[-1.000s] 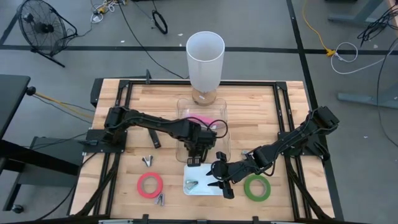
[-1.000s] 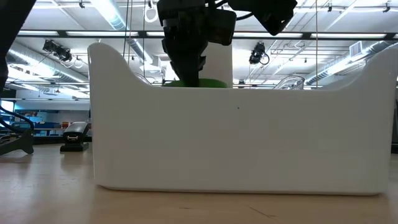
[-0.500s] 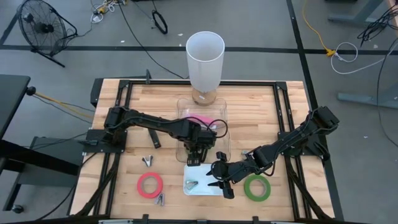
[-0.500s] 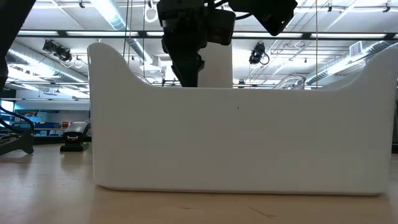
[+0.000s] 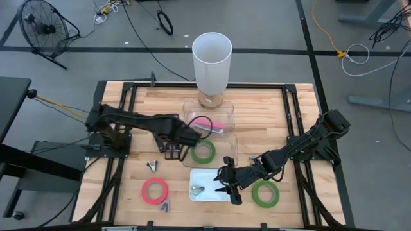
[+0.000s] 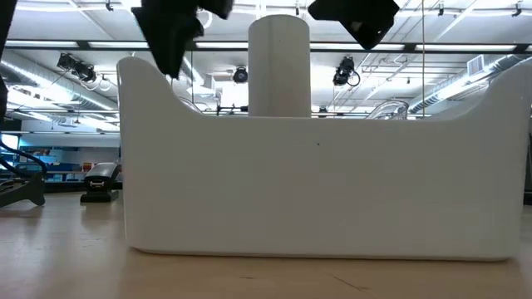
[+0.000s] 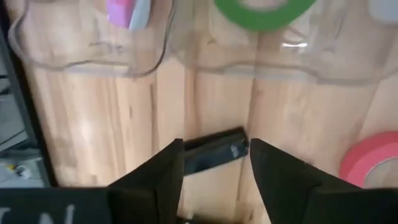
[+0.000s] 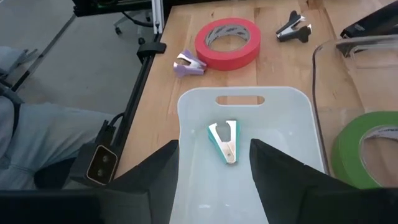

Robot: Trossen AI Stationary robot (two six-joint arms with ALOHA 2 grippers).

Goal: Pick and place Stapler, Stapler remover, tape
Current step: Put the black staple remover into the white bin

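At the table's near edge, the right gripper hangs with fingers spread over a white bin holding a teal staple remover. Beyond it, the left gripper, fingers apart and empty, hovers above a black stapler beside the clear tray, where a green tape roll lies. The pink stapler rests in the tray's far compartment.

The left gripper is seen with its two dark fingers spread apart above the wooden table. Between them, farther off, a black stapler is seen lying on the wood. Beyond it, two clear containers are shown side by side: the pink stapler is held in one, a green tape roll in the other. A red tape roll is visible at the edge.
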